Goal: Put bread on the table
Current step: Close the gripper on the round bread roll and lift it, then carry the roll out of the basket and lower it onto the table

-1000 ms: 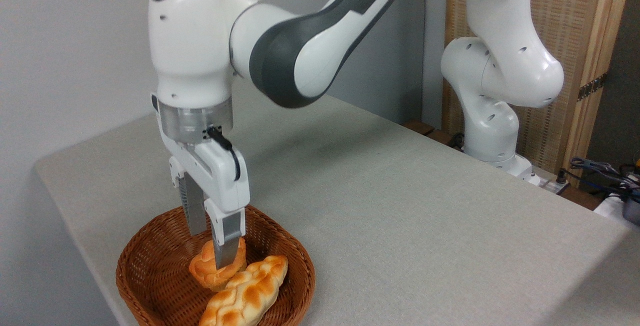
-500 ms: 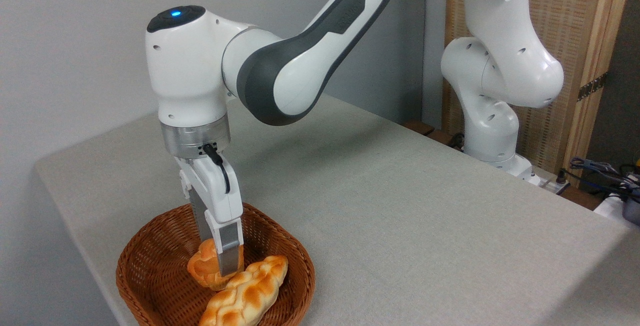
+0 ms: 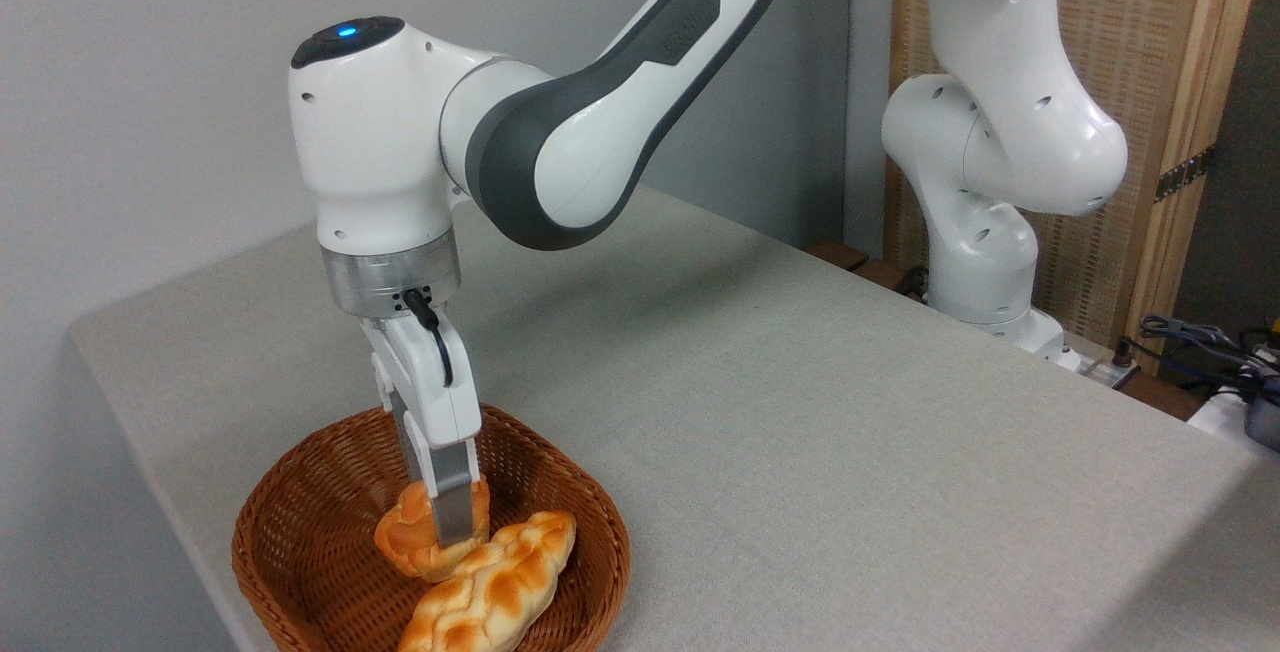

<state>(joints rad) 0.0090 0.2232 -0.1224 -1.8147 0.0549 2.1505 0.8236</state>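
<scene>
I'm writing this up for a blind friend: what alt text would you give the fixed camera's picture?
A white robot arm's gripper reaches down into a brown wicker basket, its fingers set around a small round bun. A longer braided loaf lies beside the bun, touching it, and the basket sits at the near left corner of a grey-beige table.

— What's behind you?
— You've got a plain pale grey wall (image 3: pixel 150 62) on the left.
— And right?
— Your woven straw-coloured panel in a light wooden frame (image 3: pixel 1160 62), with dark tangled cables (image 3: pixel 1200 342) below it.
</scene>
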